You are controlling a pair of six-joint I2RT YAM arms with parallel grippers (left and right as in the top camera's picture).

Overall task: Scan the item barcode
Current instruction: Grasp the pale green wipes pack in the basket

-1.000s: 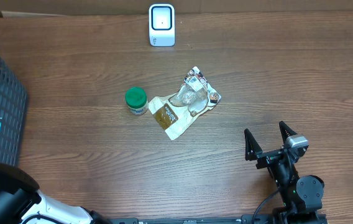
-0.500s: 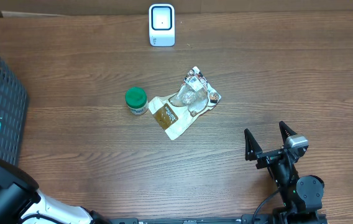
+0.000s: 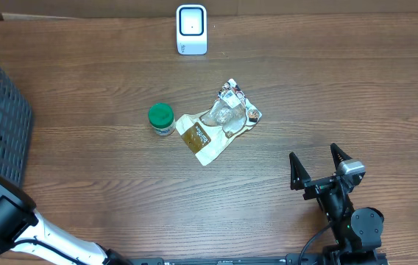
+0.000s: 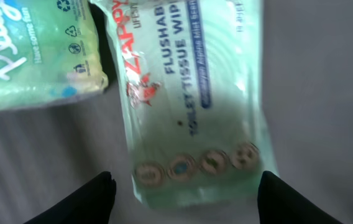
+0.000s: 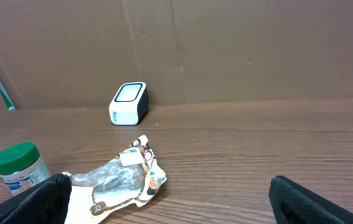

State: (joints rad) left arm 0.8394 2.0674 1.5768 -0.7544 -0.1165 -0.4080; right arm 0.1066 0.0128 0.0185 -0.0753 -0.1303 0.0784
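Grasp item | your left gripper (image 4: 186, 182) straddles the pale green plastic wipes pack (image 4: 192, 93), jaws apart, nothing held | centre, close squarely | right gripper (image 3: 313, 153) wide open.

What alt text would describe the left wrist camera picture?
A pale green pack of flushable toilet tissue wipes fills the view, framed by the two spread black fingertips of the left gripper. A second green packet lies beside it at upper left.
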